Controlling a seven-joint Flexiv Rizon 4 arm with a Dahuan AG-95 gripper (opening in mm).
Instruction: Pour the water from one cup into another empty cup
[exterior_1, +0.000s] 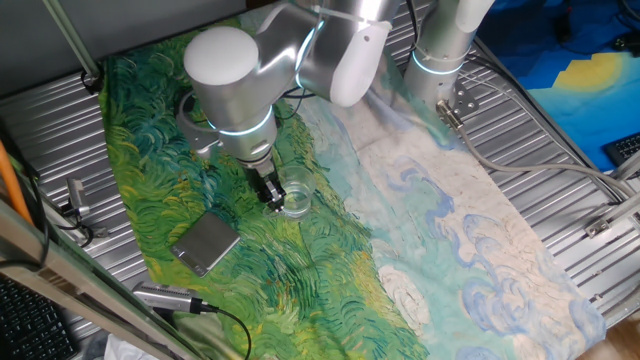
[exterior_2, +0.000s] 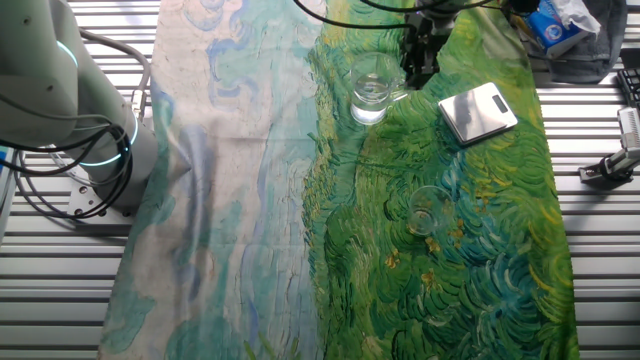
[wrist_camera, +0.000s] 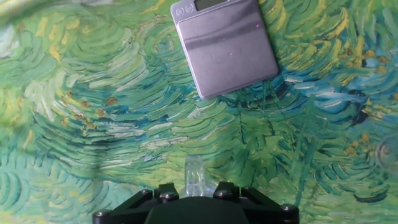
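The gripper (exterior_2: 420, 72) clenches the handle of the clear glass cup (exterior_2: 372, 90); its water is visible. At 12 o'clock lies a flat grey block (exterior_2: 479, 111).

Hand view over the painted cloth

We saw the grey flat square block (wrist_camera: 225, 45) lying tilted on the green swirled cloth (wrist_camera: 93, 124), and at the bottom edge the black gripper (wrist_camera: 196, 198) closed around a clear glass handle (wrist_camera: 194, 176), well apart from the block
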